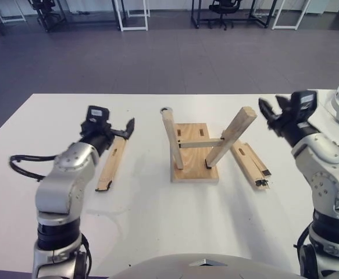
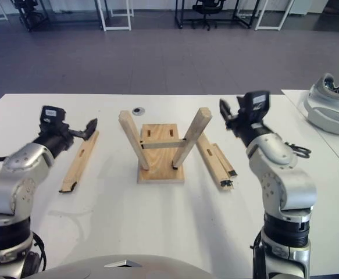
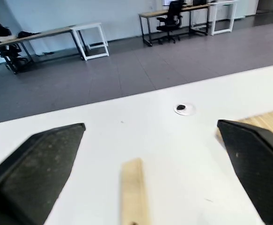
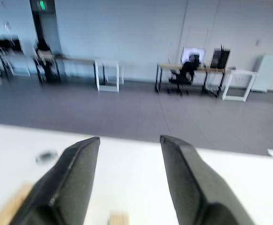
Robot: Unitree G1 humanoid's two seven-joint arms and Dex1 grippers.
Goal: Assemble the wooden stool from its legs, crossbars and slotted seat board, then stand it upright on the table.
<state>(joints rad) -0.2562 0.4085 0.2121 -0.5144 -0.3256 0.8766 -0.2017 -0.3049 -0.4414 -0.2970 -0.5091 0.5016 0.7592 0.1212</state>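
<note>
The left gripper is hanging with its fingers spread wide and empty, right over the far end of the loose leg. That leg is lying flat just beneath it, long axis running back toward the robot. The right gripper, also parted and holding nothing, is hovering just beside the tilted leg standing in the seat board.

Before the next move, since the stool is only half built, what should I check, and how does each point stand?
Left gripper open, empty: ok.
Right gripper open, empty: ok.
Seat board flat on the table: ok.
Crossbar joins the two standing legs: ok.
Those legs fully seated: cannot tell.
All legs fitted: not ok; loose leg left of the board, loose pieces right.
</note>
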